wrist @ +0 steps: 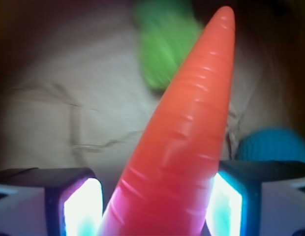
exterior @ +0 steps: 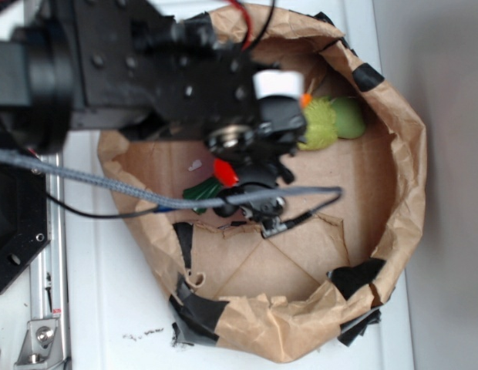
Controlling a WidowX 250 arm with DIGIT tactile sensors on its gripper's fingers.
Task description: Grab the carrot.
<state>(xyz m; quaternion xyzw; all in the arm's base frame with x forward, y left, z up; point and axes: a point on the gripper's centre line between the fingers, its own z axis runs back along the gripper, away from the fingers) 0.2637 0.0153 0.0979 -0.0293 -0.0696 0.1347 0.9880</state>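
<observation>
The carrot [wrist: 184,132] is ridged and orange. It fills the middle of the wrist view, its tip pointing away, and its thick part sits between the two lit pads. My gripper [wrist: 155,196] is shut on it: the right pad [wrist: 216,206] presses its side and the left pad [wrist: 81,209] meets it low down. From the exterior, the gripper [exterior: 258,150] hangs inside the paper bag. The carrot's orange body [exterior: 224,172] and dark green stem [exterior: 200,190] stick out on its left; the gripper hides most of the rest.
A crumpled brown paper bag [exterior: 405,162] with black tape patches walls the scene. A lime-green plush toy [exterior: 331,121] lies at the back right of the bag floor. A blue ball [wrist: 273,143] shows at the right of the wrist view. A grey cable [exterior: 108,181] crosses the front.
</observation>
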